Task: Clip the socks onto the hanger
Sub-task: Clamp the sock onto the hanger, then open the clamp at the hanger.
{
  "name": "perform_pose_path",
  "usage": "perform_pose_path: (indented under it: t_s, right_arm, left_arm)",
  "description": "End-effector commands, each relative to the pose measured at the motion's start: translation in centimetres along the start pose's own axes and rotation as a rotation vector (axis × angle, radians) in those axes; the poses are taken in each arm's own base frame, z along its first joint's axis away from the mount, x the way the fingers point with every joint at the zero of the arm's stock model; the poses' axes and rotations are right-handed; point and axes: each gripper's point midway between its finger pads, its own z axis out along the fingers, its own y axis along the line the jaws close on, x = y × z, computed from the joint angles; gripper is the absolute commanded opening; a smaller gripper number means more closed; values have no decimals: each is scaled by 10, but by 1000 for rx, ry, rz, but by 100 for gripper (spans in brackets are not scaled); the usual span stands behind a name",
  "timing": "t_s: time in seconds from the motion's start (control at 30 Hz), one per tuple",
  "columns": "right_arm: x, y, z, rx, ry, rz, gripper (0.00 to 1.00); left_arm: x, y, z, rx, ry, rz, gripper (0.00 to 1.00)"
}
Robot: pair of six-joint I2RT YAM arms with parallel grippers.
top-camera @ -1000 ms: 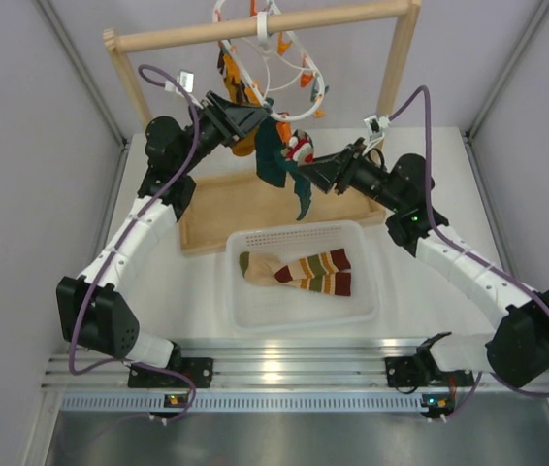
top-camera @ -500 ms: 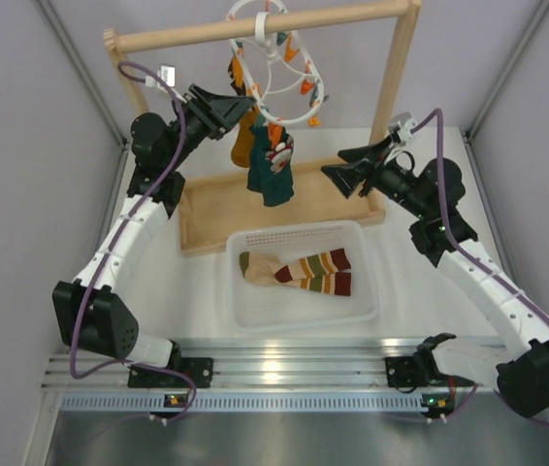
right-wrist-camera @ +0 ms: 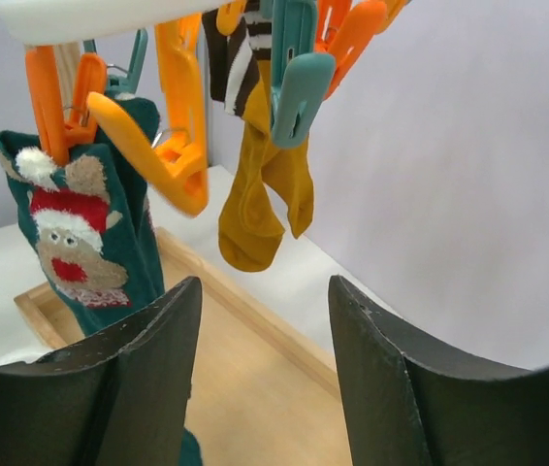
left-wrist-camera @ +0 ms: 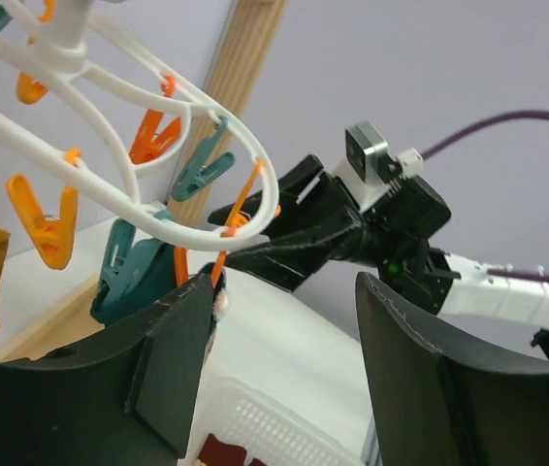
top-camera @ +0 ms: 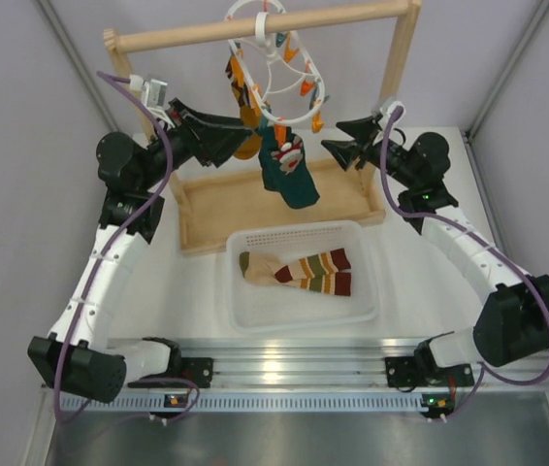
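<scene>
- Change: both end effectors backed off from dark teal reindeer sock; a second ago both were at it.
- Sock now hangs alone from orange clip on hanger, at 12 o'clock over the counter.
- Left end effector: at sock's 9 o'clock, jaws apart, empty.
- Right end effector: at sock's 3 o'clock, jaws apart, empty.
- Judgement: this sock is clipped. Striped socks wait in white basket at 6 o'clock, likely next.
</scene>
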Motion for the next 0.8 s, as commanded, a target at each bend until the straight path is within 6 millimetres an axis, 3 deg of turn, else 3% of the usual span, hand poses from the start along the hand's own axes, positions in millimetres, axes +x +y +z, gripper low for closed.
perform_pose_path:
  t_s: [0.0,0.27,0.37,0.43,0.57,0.77]
  right_arm:
    - [-62,10,17,-78,-176,-152,54]
    - [-86,69,44,-235,-215,-143,50]
    - [-96,92,44,-269,-225,-161,41]
    - [-100,107,42,-289,-228,-172,28]
    - [-93,116,41,-260,-195,-166,17]
    - [-74,113,32,-216,-130,-105,15]
  left_arm:
    - [21,-8,-12,52,79,103,65]
    - [22,-18,-20,54,74,65,65]
    - [18,-23,-21,62,57,43,64]
    - [14,-24,-22,51,38,49,63]
    - [12,-27,-24,44,33,74,63]
    - [9,-29,-18,58,39,92,62]
